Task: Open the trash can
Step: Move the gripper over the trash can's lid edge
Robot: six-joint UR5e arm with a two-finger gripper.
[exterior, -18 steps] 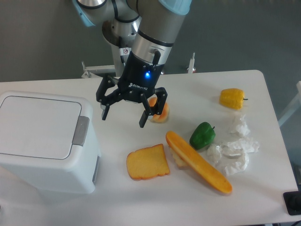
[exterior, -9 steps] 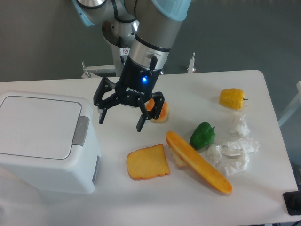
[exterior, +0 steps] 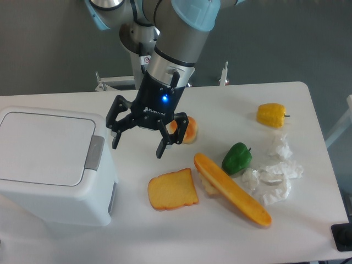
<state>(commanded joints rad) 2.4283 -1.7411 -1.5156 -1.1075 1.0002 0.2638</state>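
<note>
One table [exterior: 231,104]: white, matte, rounded corners, grey wall behind.

One trash can [exterior: 52,165]: white smooth plastic, boxy with rounded corners, at the table's left edge; flat lid [exterior: 44,147] down and closed; grey rectangular latch [exterior: 94,153] on the side facing the food.

One robot arm [exterior: 170,44]: silver-grey metal segments with pale blue caps, reaching down from the upper middle, tilted toward the left; small blue light lit on the black wrist housing.

One gripper [exterior: 137,144]: black, two fingers spread wide, nothing between them; hanging above the tabletop just to the right of the trash can's latch, not touching it; left fingertip [exterior: 115,142] close beside the can's upper right corner.

One long orange baguette-shaped piece [exterior: 234,191]: glossy, lying diagonally right of centre.

One toast slice [exterior: 172,190]: yellow-orange, browner crust edge, lying flat just left of the baguette piece.

Several crumpled white paper wads [exterior: 272,179]: wrinkled, clustered to the right, near the baguette piece's far end.

One green pepper [exterior: 237,158]: shiny, between baguette piece and paper.

One yellow pepper [exterior: 271,115]: glossy, near the right rear edge, well apart from the can.

One round orange item [exterior: 188,130]: partly hidden behind the gripper's right finger; kind unclear.
</note>
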